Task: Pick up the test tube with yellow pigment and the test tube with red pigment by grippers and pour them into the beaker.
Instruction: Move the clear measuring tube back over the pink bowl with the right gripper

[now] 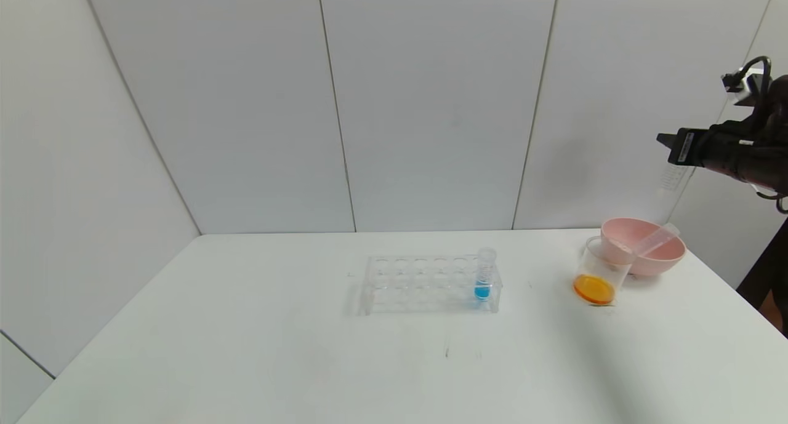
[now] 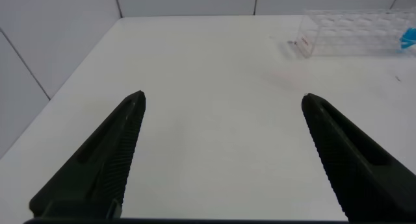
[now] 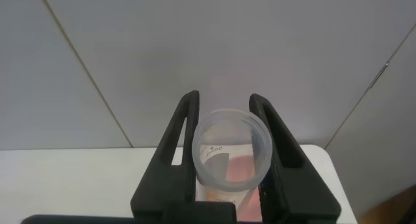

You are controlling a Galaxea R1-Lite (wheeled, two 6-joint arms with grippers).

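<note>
Low over the desk (image 2: 208,87), the left gripper (image 2: 223,102) spreads its fingers wide, the tube rack (image 2: 354,32) well beyond them. High at right, the right gripper (image 3: 225,107) has its fingers clamped on an emptied test tube (image 3: 234,152). Below them, the beaker (image 1: 600,271) holds orange liquid beside the pink bowl (image 1: 643,245), where another tube (image 1: 655,238) lies.

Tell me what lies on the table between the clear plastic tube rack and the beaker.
Nothing: in the head view, only bare white table separates the clear plastic tube rack from the small clear beaker of orange liquid.

The rack (image 1: 431,284) and beaker (image 1: 600,270) look like clear glossy plastic, the pink bowl (image 1: 646,252) smooth, the white surface (image 1: 246,338) matt.
</note>
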